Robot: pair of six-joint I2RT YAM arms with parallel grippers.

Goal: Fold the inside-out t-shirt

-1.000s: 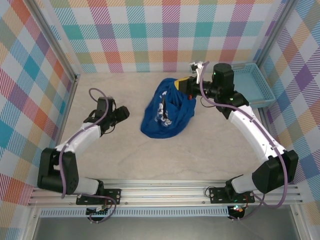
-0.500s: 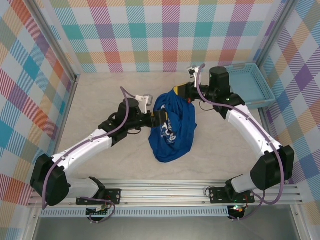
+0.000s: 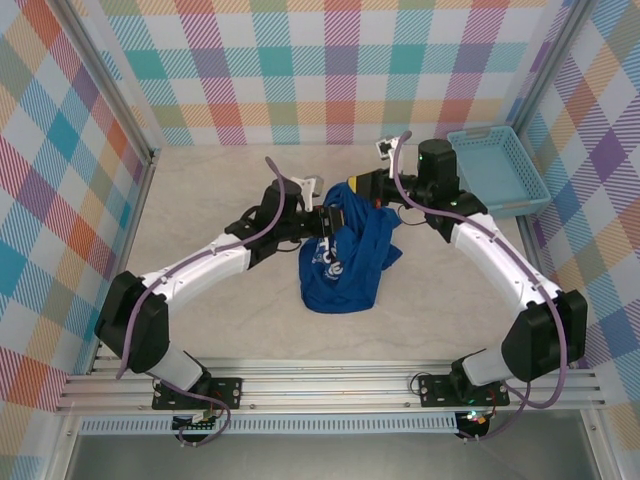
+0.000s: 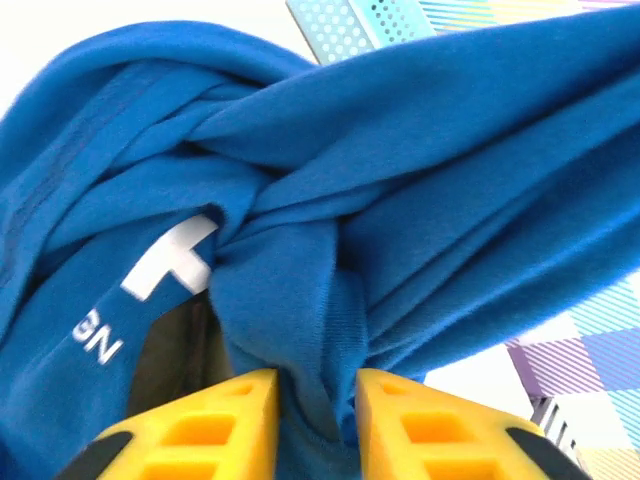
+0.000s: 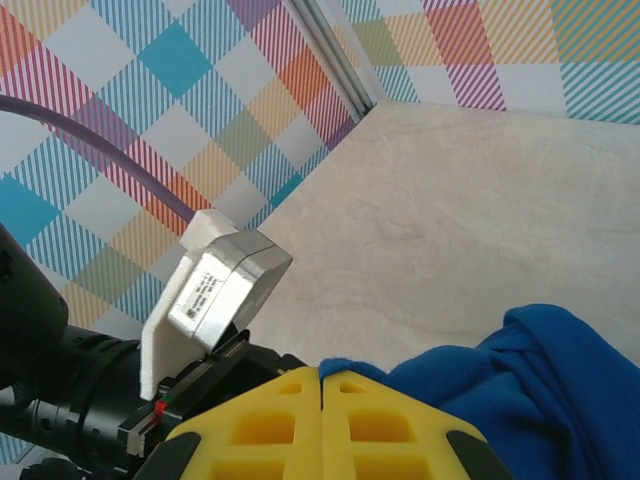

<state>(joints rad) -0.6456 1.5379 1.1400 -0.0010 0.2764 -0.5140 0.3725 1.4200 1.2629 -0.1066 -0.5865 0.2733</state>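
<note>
The inside-out t-shirt [image 3: 345, 255] is royal blue with white print and hangs bunched over the middle of the table, its lower part resting on the surface. My left gripper [image 3: 325, 218] comes in from the left and pinches a fold near the top. In the left wrist view that fold of the t-shirt [image 4: 400, 170] is clamped in my left gripper [image 4: 317, 400], and white printed letters show to the left. My right gripper [image 3: 352, 188] holds the upper edge. In the right wrist view my right gripper [image 5: 320, 375] is shut, with a blue hem of the t-shirt [image 5: 500, 390] poking out at the tips.
A light-blue lattice basket [image 3: 500, 170] stands at the back right corner. Checkered walls [image 3: 80, 150] close in the left, back and right sides. Bare table [image 3: 200, 180] lies to the left and in front of the shirt. The left arm's wrist camera [image 5: 215, 285] sits close to my right fingers.
My left arm swung from the table's left side over to the shirt and closed on a fold. The right gripper kept its hold and sank slightly, and the shirt hangs narrower.
</note>
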